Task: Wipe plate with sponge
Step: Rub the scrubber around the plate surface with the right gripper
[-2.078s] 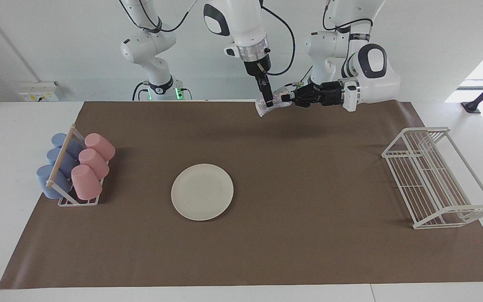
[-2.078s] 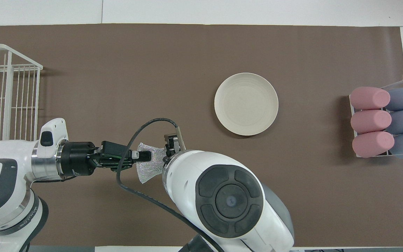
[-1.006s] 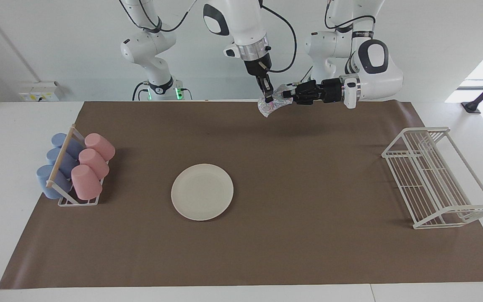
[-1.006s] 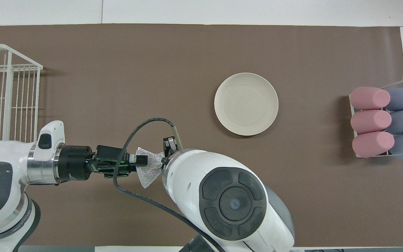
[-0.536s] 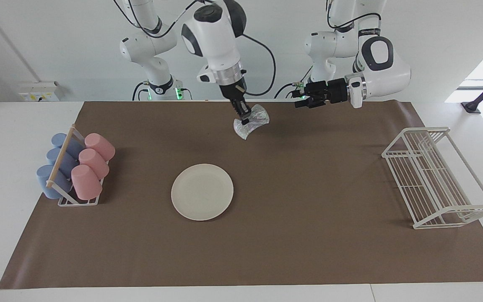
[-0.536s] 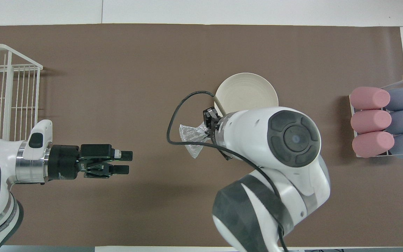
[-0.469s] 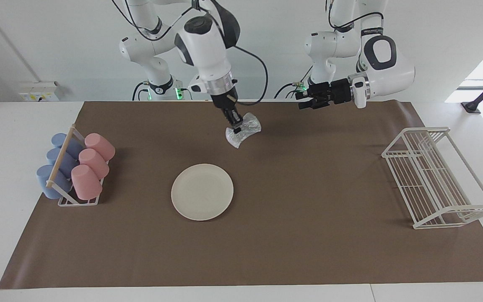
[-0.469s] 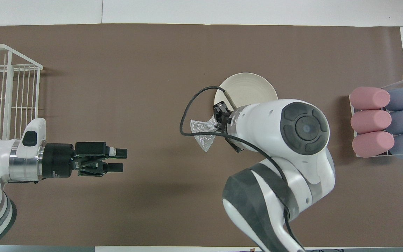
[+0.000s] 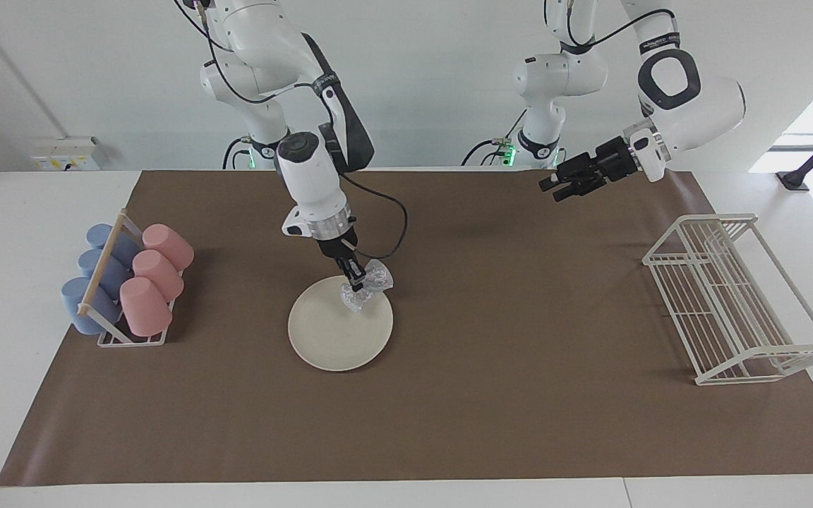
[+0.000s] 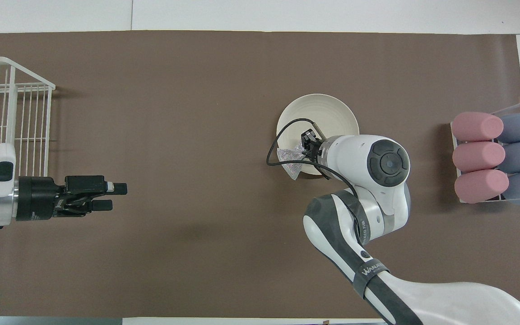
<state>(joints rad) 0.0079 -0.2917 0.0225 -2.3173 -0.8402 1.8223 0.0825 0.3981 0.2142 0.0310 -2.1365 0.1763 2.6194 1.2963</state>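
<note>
Your right gripper point(image 9: 356, 282) is clenched on the sponge point(image 9: 366, 288), the silvery wad bunched around its fingertips, and it hangs over the plate's point(image 9: 329, 339) edge nearest the robots, on the side toward the left arm's end of the table. From the facing view you cannot tell whether the sponge's lower tip touches the plate or sits just above it. In the overhead view the right gripper point(image 10: 307, 143) and its forearm cover the near part of the plate point(image 10: 327, 110), with the sponge point(image 10: 290, 160) sticking out past the rim over the brown mat point(image 9: 519, 395).

The plate lies flat on the mat, toward the right arm's end of the table, well apart from the cup rack point(image 9: 121, 289) of pink and blue cups at that end.

Your left gripper point(image 9: 553, 187) is drawing back, raised over the mat near the robots' edge, toward the left arm's end, fingers released and holding nothing; the overhead view shows the left gripper point(image 10: 114, 197) with a plain gap between its fingers. The white wire rack point(image 9: 738, 303) stands on the mat near its edge at that end
</note>
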